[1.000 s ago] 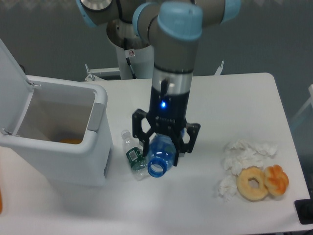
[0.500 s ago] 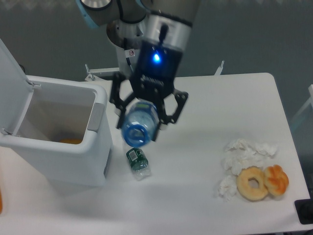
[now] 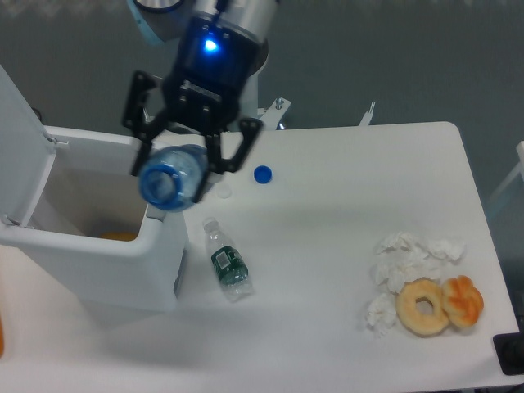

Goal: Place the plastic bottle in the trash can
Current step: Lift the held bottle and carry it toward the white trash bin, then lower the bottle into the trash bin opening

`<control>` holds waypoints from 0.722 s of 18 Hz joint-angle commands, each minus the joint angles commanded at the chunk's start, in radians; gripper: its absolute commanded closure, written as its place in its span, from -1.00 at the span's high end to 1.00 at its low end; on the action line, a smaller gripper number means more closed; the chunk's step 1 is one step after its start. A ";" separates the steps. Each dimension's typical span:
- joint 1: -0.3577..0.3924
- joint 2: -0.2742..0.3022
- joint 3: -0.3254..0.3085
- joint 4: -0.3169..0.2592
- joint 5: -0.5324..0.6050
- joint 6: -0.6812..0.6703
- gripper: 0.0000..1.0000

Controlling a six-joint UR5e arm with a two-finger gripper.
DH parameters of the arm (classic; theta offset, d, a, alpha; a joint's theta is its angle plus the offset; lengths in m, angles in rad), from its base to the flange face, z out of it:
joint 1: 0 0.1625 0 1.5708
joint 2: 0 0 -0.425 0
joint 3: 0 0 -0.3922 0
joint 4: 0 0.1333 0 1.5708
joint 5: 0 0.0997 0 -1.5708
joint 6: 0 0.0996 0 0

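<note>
The plastic bottle [image 3: 173, 178] is wide, blue-tinted and transparent, its open blue-rimmed mouth facing the camera. My gripper [image 3: 183, 160] is shut on it and holds it in the air above the right wall of the trash can [image 3: 98, 246]. The trash can is a white rectangular bin at the left, its hinged lid [image 3: 18, 147] standing open, with something orange inside at the bottom.
A smaller clear bottle with a dark green label [image 3: 226, 261] lies on the table next to the bin. A blue cap [image 3: 262, 173] lies behind it. At the right are crumpled tissues [image 3: 405, 258] and two doughnuts [image 3: 439, 304].
My gripper has lifted the plastic bottle off the table and carried it up and to the left, from beside the small bottle to over the bin's right wall. The blue cap is now uncovered.
</note>
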 joint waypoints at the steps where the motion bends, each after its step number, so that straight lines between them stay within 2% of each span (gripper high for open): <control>1: -0.012 0.000 -0.003 0.000 0.000 0.000 0.50; 7: -0.049 0.006 -0.025 0.003 0.000 0.003 0.49; 10: -0.063 0.006 -0.058 0.047 -0.005 0.006 0.49; 13: -0.083 -0.002 -0.066 0.055 -0.005 0.006 0.49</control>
